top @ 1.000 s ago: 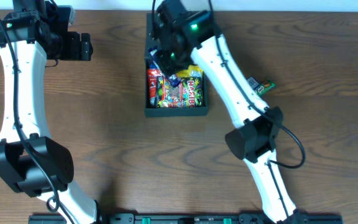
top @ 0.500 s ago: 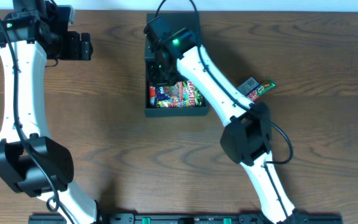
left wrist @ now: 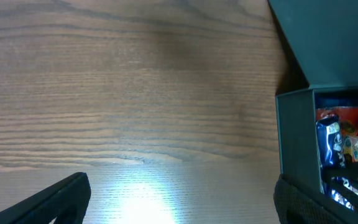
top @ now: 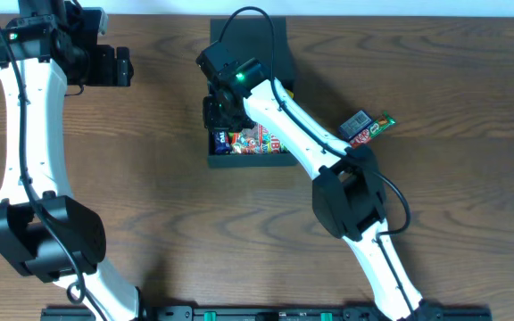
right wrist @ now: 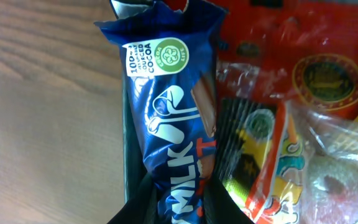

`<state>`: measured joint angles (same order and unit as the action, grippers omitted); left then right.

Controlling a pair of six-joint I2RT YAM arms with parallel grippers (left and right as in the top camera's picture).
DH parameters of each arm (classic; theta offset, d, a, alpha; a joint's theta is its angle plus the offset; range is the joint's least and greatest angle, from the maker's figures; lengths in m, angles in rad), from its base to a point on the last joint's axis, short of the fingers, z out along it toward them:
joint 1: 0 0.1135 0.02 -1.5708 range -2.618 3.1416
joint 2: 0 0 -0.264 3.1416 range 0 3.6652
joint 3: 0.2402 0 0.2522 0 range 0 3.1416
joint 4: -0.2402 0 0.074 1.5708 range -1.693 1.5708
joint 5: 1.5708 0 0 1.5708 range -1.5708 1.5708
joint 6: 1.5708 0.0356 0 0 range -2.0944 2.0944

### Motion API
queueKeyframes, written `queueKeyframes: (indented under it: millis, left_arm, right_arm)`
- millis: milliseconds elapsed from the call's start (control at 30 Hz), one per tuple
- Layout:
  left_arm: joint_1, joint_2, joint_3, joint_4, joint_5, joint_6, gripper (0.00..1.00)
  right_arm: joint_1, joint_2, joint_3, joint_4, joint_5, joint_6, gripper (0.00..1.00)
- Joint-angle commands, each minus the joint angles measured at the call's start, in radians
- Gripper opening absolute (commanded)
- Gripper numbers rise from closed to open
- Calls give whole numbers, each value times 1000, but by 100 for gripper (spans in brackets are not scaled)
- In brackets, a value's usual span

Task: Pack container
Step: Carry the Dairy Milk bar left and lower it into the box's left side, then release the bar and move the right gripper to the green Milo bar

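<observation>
The right gripper [right wrist: 180, 208] pinches a blue chocolate bar [right wrist: 169, 112] at the left side of the container [top: 239, 161], a dark matte box with an open flap lid, at the far middle of the brown wooden table [top: 168, 196]. The left gripper [left wrist: 179, 199] has its jaws spread wide, off to the left of the box.

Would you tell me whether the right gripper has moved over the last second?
Yes: the right gripper has shifted from mid-box toward the left wall of the container.

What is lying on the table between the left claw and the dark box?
Nothing. In the overhead view only bare wooden table stretches between the left gripper and the container. The left wrist view shows the same bare wood.
</observation>
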<state>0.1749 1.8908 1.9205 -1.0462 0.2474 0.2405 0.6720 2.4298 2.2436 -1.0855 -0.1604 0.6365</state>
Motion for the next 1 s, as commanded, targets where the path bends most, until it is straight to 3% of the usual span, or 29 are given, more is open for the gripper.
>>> queueKeyframes:
  millis: [0,67,267,600,700,800,967]
  left_arm:
    - [3,6,-1,0,-10,-2,95]
    - [3,6,-1,0,-10,-2,96]
    - [3,6,-1,0,-11,-1,95]
    - [3,6,-1,0,-11,-1,95]
    - [3,6,-1,0,-11,-1,96]
    - [3,6,-1,0,-11,0,96]
    - [2,6,-1,0,-11,0,95]
  right_arm:
    - [9,-6,-15,9,25,43,12]
    - [9,-6,-15,4,24,43,28]
    - [7,-16,-11,-6,-6,18,49]
    - [-24,-227,2,-10,105,-59,58]
    - [-39,-325,2,-19,222,-96,67]
    - [-79,-377,2,-82,336,-96,73]
    - [-197,-362,-27,-236,346,-80,75]
